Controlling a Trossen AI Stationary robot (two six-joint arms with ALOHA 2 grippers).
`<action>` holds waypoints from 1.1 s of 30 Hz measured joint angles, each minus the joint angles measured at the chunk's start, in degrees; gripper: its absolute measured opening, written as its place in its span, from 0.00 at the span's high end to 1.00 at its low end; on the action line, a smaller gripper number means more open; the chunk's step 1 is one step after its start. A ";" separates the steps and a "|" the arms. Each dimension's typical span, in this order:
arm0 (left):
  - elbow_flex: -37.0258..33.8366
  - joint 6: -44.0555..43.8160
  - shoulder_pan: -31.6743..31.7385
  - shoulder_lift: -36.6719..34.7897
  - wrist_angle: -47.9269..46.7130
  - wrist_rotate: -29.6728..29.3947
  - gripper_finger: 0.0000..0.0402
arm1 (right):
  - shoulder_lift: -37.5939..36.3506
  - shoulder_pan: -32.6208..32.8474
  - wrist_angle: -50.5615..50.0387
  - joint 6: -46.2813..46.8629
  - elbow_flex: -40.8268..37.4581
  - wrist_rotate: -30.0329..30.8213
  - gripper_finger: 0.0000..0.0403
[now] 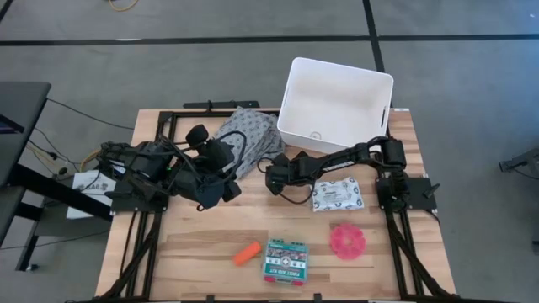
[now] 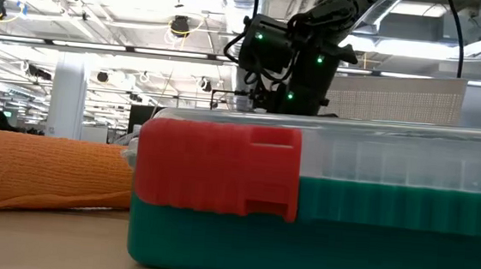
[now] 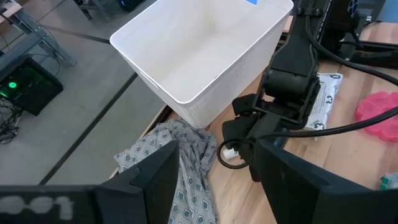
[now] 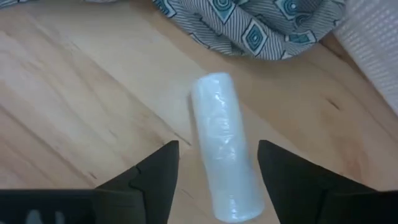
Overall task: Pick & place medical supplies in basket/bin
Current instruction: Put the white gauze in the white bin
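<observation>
You have a wooden table (image 1: 194,244) here; the white bin (image 1: 334,105) sits at its far edge, and the grey cloth (image 1: 250,135) lies bunched just beside it; a white roll (image 4: 225,144) lies on the wood near the cloth; the soft pack (image 1: 336,194) lies flat right of the middle; near the front edge you see the orange tube (image 1: 247,252), the green box (image 1: 285,260) and the pink disc (image 1: 347,241) in a loose row.

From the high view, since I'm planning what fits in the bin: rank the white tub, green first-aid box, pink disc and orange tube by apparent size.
1. White tub, by far the largest.
2. Green first-aid box.
3. Pink disc, only slightly smaller than the box.
4. Orange tube, clearly the smallest.
</observation>
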 joint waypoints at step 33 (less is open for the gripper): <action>0.02 -0.26 0.00 0.68 0.00 2.93 0.50 | -4.26 8.14 9.91 -9.20 -1.27 0.68 0.92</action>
